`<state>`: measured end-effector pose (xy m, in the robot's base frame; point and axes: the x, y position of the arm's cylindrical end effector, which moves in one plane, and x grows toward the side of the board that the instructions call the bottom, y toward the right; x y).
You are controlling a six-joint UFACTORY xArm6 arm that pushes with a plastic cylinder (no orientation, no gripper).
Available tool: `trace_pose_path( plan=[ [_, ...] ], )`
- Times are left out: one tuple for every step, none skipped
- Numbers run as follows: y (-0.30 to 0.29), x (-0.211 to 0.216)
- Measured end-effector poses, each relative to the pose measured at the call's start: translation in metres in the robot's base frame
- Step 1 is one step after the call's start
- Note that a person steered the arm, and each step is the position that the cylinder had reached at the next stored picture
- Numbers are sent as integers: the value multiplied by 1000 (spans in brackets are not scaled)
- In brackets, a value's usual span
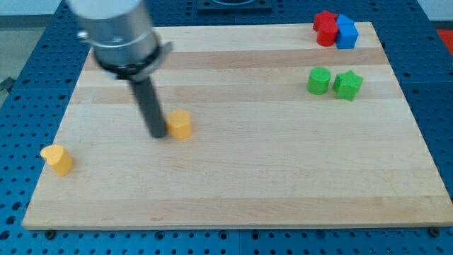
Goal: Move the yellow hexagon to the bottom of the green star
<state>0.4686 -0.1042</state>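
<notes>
Blocks: two yellow (180, 124), two green (320, 81).

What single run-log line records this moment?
my tip: touching yellow hexagon, on its left | green star: far right, beside green cylinder | hexagon not yet below star

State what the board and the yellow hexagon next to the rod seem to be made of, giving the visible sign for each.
Board: apparently wood, matte, with pale glued strips showing grain. Yellow hexagon, just right of my tip: probably plastic or painted wood, uniform colour, smooth faces; the look leaves it open.
</notes>
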Motion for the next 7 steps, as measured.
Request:
trace_pose_path(
  plan=[
    [83, -9],
    [115, -10],
    [67, 0],
    [11, -5],
    [23, -38],
    [91, -53],
    [178, -48]
  ],
)
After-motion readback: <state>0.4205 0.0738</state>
